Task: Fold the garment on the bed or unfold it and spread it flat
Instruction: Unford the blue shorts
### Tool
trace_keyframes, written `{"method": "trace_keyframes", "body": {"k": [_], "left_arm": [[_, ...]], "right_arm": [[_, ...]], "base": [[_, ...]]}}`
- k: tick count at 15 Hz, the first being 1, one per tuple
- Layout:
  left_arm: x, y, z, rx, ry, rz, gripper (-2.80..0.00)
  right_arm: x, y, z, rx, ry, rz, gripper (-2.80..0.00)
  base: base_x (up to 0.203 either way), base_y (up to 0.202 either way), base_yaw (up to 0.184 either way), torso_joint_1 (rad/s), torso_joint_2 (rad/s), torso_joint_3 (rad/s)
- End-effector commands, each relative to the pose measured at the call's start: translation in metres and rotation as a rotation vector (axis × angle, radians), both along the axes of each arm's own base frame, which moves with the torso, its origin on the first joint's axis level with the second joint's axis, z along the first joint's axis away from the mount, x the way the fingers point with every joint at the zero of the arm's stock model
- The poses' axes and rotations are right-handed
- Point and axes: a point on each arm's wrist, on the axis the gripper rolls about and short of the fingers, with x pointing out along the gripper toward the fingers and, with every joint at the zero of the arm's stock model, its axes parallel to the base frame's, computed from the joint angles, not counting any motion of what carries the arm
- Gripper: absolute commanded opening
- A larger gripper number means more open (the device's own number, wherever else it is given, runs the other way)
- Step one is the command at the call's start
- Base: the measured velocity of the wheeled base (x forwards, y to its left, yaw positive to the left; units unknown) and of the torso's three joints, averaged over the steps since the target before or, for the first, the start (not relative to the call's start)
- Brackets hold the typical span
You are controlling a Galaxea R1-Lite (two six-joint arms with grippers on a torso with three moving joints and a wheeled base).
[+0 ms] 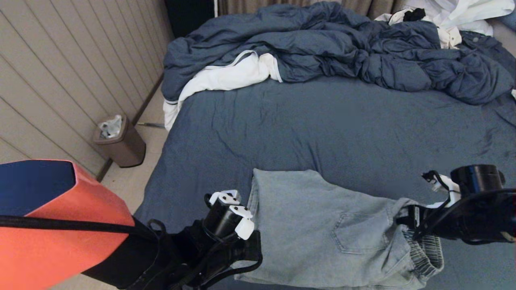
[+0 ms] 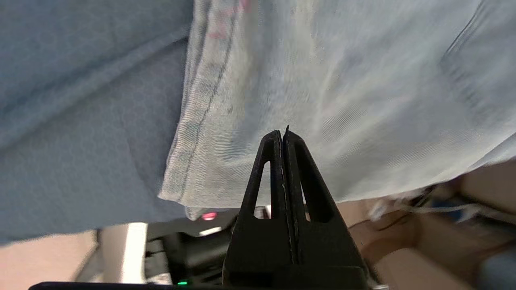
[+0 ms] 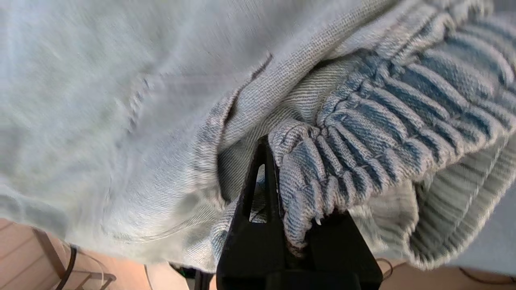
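The light blue shorts (image 1: 314,217) lie at the near edge of the bed (image 1: 322,129), back patch pocket (image 1: 356,233) facing up and the ribbed waistband (image 1: 427,249) to the right. My right gripper (image 1: 405,220) is shut on a bunched fold of the waistband (image 3: 403,112), and the fabric covers one finger of the gripper (image 3: 276,151). By the leg hem on the left, my left gripper (image 1: 252,245) is shut. In its wrist view the jaws (image 2: 282,135) are pressed together over the shorts (image 2: 322,80), with no cloth visible between them.
A rumpled dark blue duvet (image 1: 342,44) fills the far side of the bed, with a white cloth with dark trim (image 1: 225,76) at its left end and white clothes (image 1: 463,16) at the far right. A brown bin (image 1: 121,141) stands on the floor on the left.
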Motion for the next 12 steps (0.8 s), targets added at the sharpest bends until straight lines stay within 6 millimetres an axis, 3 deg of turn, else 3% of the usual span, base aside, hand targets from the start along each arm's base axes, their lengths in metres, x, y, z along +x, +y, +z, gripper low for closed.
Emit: {"method": "trace_keyframes", "body": {"k": [1, 7, 12], "left_arm": [[0.002, -0.005, -0.026, 0.060, 0.040, -0.005, -2.80], [0.009, -0.008, -0.048, 0.130, 0.046, 0.008, -2.80], [0.014, 0.006, -0.046, 0.155, 0.048, 0.033, -2.80]], "right_arm": [[0.010, 0.000, 0.002, -0.001, -0.015, 0.004, -2.80], [0.033, 0.006, 0.009, 0.000, -0.060, 0.031, -2.80], [0.052, 0.009, 0.017, -0.003, -0.091, 0.050, -2.80]], "base": [[0.000, 0.000, 0.000, 0.000, 0.00, 0.000], [0.000, 0.000, 0.000, 0.000, 0.00, 0.000], [0.000, 0.000, 0.000, 0.000, 0.00, 0.000]]}}
